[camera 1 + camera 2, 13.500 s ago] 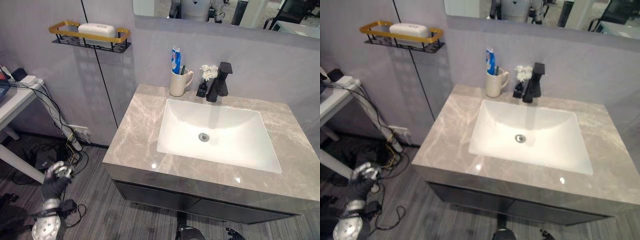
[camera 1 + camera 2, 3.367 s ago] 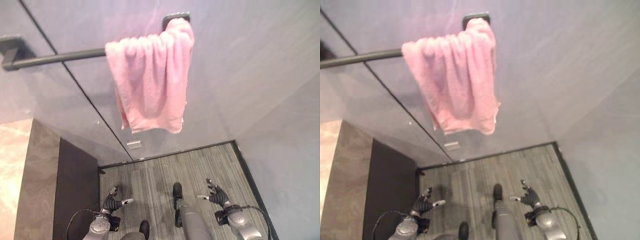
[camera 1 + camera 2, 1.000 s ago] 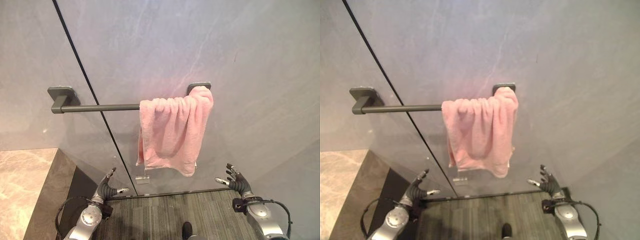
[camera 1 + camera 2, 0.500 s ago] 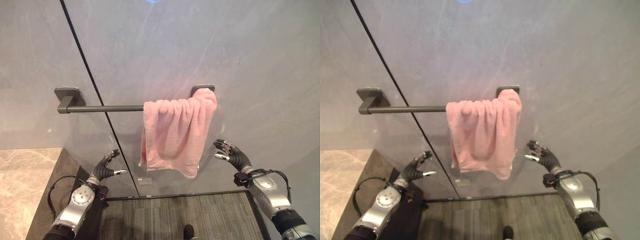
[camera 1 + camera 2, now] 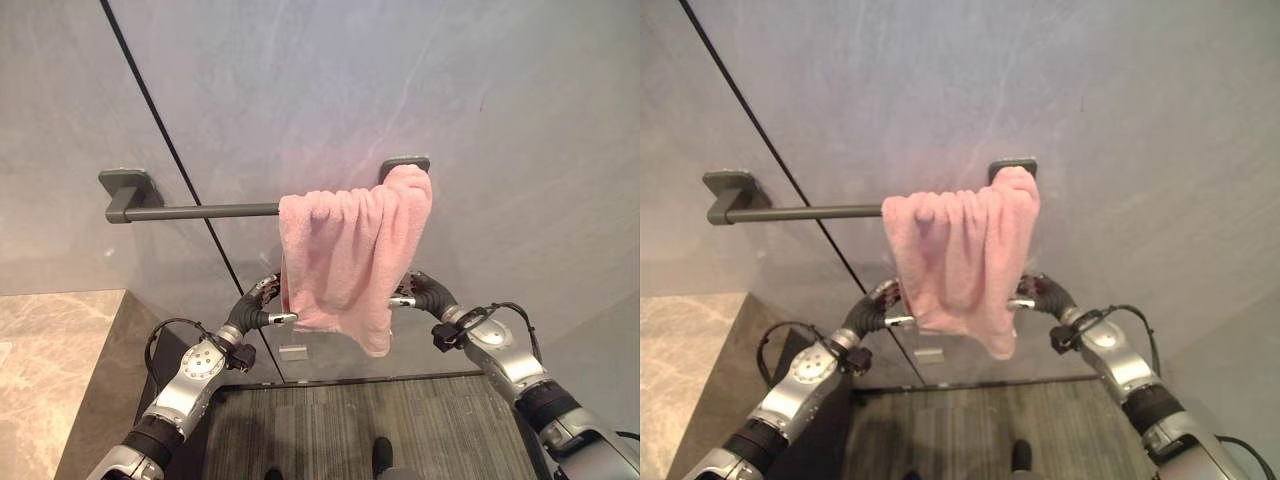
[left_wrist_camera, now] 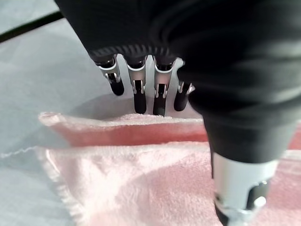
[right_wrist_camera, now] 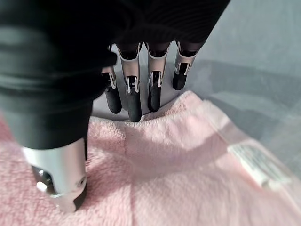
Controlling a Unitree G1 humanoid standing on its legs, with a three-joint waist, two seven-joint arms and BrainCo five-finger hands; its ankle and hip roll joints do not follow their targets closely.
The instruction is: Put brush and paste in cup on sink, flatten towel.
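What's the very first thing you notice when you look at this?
The pink towel jumps out: it hangs bunched up at one end of a dark bar on the grey wall. Next you see the two robot hands reaching up to it, the left hand at one lower edge and the right hand at the other. Up close, each hand has its fingers behind the cloth and its thumb in front.

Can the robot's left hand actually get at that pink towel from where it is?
Probably yes. The left hand is already at the pink towel's lower left edge, fingers straight behind the cloth and thumb in front, nothing between.
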